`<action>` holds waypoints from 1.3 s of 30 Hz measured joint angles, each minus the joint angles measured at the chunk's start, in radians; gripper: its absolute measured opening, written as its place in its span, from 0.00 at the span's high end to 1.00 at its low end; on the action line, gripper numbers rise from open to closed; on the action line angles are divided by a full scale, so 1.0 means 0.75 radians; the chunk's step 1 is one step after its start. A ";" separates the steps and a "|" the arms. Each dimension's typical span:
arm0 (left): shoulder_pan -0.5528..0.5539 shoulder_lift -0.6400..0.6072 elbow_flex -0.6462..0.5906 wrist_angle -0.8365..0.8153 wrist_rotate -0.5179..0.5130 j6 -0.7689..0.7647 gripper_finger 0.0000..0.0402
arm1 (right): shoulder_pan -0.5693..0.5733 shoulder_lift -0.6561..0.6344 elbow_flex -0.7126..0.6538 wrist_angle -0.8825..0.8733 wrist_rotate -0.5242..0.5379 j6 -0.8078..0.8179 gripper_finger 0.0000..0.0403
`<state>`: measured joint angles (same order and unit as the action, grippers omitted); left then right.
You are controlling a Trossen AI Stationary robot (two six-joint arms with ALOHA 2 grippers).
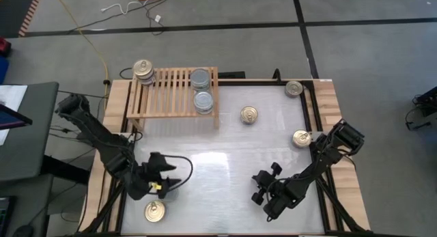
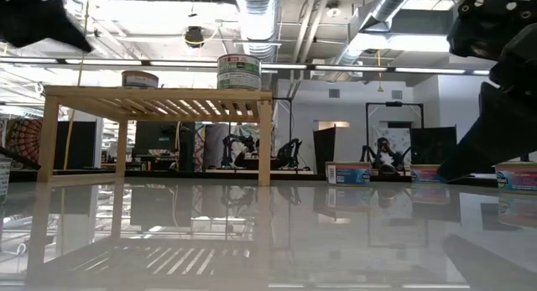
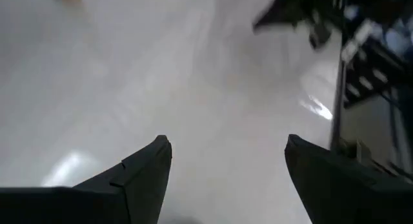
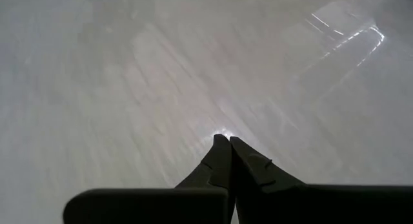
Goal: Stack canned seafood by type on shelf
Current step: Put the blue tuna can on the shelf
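The light-wood shelf (image 1: 174, 93) stands at the table's far left. On its slatted top a gold-topped can (image 1: 143, 67) sits at the far left corner, stacked on another, and two silver-topped cans (image 1: 202, 89) sit at its right end. Gold-topped cans lie on the table at mid-far (image 1: 249, 115), at the right (image 1: 301, 138) and at the near left (image 1: 155, 210); another can (image 1: 294, 89) stands at the far right. My left gripper (image 3: 226, 153) hovers open over bare table just beyond the near-left can. My right gripper (image 4: 226, 146) is shut over bare table at near centre-right.
In the low view the shelf (image 2: 159, 94) carries cans (image 2: 239, 71) on top, and room shows under it between its legs. Black rails (image 1: 311, 114) run along the table's right side. The middle of the white table (image 1: 218, 155) is bare.
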<state>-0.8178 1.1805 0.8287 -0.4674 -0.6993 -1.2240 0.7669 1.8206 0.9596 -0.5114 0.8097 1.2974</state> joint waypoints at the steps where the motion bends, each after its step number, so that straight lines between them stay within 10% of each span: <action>1: -0.007 0.000 -0.002 -0.013 0.055 -0.046 0.28 | -0.004 0.000 0.000 -0.001 0.000 0.000 0.93; 23: -0.030 0.383 -0.001 0.023 0.080 -0.240 0.28 | -0.237 0.000 -0.001 -0.325 -0.154 -0.053 0.95; 31: 0.126 0.437 -0.001 0.121 0.010 0.000 0.28 | -0.386 -0.172 -0.260 -0.096 -0.235 -0.101 0.95; 39: 0.232 0.435 0.001 0.522 0.006 0.640 0.28 | -0.593 -0.706 -0.643 0.340 -0.261 -0.414 0.95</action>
<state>-0.6438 1.5070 0.8291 -0.0759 -0.6949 -0.7439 0.3223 1.2908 0.4777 -0.2565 0.6141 0.9871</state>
